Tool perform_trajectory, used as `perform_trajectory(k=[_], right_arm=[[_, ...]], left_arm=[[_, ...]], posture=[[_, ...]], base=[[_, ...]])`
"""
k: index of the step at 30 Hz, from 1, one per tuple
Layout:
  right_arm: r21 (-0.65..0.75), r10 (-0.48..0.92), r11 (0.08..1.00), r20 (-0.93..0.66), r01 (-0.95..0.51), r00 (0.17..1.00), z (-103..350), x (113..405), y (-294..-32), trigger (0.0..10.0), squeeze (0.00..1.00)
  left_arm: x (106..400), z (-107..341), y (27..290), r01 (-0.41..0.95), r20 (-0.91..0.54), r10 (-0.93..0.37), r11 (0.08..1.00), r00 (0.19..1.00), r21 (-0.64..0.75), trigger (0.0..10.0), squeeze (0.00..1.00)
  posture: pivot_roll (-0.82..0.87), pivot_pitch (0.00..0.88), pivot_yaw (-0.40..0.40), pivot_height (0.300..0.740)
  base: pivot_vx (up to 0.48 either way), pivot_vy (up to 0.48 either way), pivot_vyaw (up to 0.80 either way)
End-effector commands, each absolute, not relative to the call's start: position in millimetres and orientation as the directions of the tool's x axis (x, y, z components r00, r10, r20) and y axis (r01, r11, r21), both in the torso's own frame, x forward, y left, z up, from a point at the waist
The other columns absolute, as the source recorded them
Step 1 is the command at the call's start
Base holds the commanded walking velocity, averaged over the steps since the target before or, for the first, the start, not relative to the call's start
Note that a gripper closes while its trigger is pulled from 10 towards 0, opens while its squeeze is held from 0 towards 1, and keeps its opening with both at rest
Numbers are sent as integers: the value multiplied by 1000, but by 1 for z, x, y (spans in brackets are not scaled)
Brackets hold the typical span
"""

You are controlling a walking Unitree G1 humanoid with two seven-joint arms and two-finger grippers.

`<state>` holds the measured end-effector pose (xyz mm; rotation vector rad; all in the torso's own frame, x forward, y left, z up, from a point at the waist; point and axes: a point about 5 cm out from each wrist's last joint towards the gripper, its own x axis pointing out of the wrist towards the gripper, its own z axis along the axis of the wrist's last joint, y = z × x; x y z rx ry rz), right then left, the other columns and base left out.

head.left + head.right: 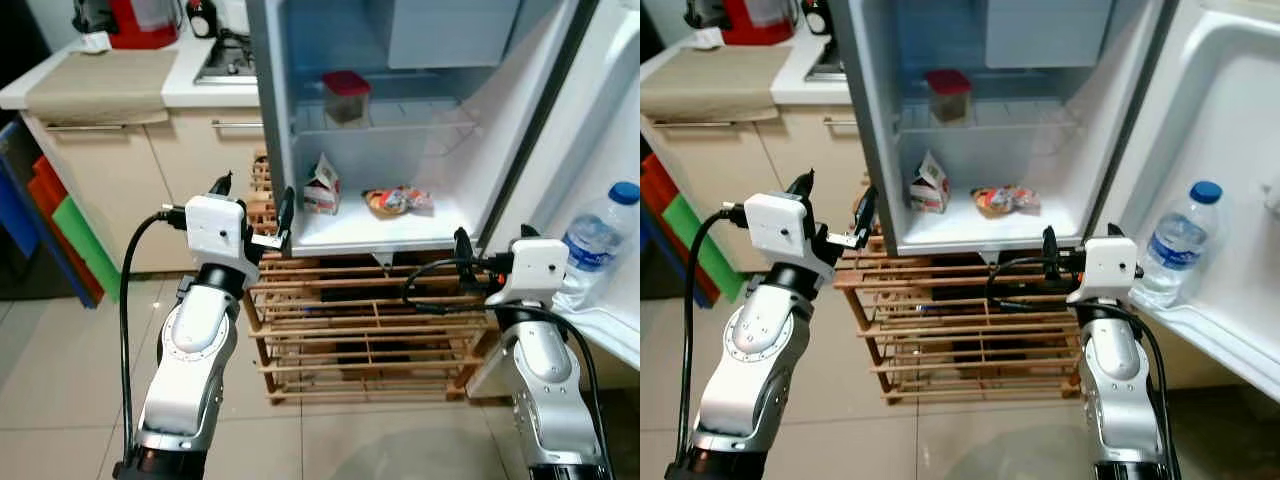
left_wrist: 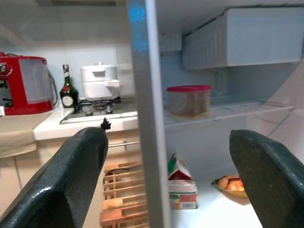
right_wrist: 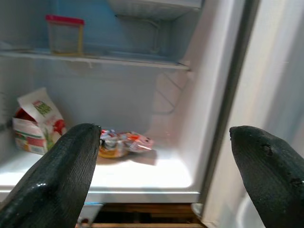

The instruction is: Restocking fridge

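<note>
An open fridge (image 1: 275, 120) holds a carton (image 1: 322, 187) and a snack packet (image 1: 398, 200) on its floor, a red-lidded tub (image 1: 345, 97) on the shelf above, and a bottle (image 1: 592, 243) in its door. The left gripper (image 1: 255, 215) and right gripper (image 1: 462, 245) hover before it, fingers apart, empty.

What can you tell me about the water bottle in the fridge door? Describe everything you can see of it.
The water bottle is clear plastic with a blue screw cap and a blue label round its middle. It looks closed and holds clear liquid, though the fill level is hard to judge. It stands upright, alone in the white shelf of the open fridge door, base inside the rail, on the robot's right. Neither gripper touches it.
</note>
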<state>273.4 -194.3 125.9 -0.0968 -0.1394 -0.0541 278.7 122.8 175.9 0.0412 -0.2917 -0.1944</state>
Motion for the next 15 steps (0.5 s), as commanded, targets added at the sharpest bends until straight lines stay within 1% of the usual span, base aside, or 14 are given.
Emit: perform_trajectory(k=[1,6,15], right_arm=[[-76,-53,995,136,63,989,126,277,-194,10000,0],[-79,-56,995,129,67,990,124,277,-195,10000,0],[-88,-53,994,130,64,990,124,279,-193,10000,0]], left_arm=[[282,177,124,175,278,-190,981,942,78,10000,0],[284,175,122,180,269,-197,980,943,85,10000,0],[290,175,120,192,271,-214,976,938,107,10000,0]], posture=[[-106,0,40,740],[-111,0,52,740],[-116,0,60,740]], base=[[-277,0,0],[-270,0,0],[0,0,0]])
